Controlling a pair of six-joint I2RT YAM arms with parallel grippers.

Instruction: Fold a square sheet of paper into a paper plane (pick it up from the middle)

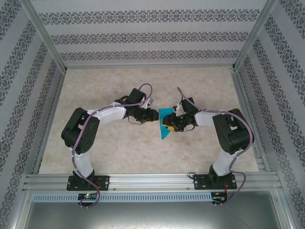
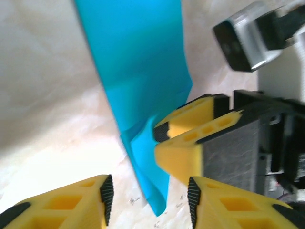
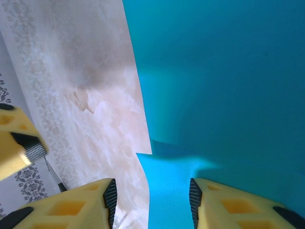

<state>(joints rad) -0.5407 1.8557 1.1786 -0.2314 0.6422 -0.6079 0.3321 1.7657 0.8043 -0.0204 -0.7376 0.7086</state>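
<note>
From above, the paper point(image 1: 163, 131) sits between the left claw point(image 1: 153, 116) and right claw point(image 1: 169, 127), long axis near-to-far. Left wrist: jaws apart, its tip straight ahead in the gap. Right wrist: jaws apart, its edge between them, unclamped.

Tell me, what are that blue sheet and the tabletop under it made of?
The blue sheet looks like thin matte paper: it bends softly and holds a crease. The tabletop looks like beige marble-patterned laminate or stone, faintly glossy; I can't tell which.
</note>
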